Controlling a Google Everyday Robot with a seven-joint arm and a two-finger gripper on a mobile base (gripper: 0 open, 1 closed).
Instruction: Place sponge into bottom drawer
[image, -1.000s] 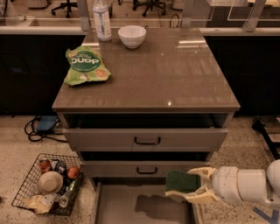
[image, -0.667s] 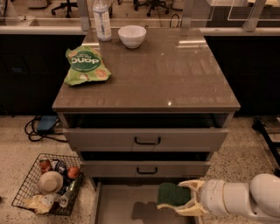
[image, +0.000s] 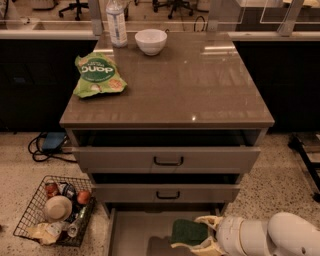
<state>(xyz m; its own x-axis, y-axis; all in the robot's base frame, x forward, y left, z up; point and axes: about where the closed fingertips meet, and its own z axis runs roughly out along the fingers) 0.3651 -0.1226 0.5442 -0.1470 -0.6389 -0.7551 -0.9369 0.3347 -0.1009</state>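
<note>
The sponge (image: 189, 232) shows its dark green top and sits between the pale fingers (image: 206, 220) of my gripper (image: 196, 234), which is shut on it. The gripper reaches in from the lower right and holds the sponge over the open bottom drawer (image: 130, 230), a wide shallow grey tray pulled out at the foot of the cabinet. A shadow of the sponge falls on the drawer floor just below it. I cannot tell whether the sponge touches the floor.
Two upper drawers (image: 168, 159) with black handles stand slightly ajar above. On the brown countertop (image: 200, 85) are a green snack bag (image: 99, 75), a white bowl (image: 151, 41) and a bottle (image: 116, 22). A wire basket (image: 55, 210) of items sits on the floor at the left.
My gripper with the sponge has moved left and down, from beside the drawer's right side to over its floor, lower in the view.
</note>
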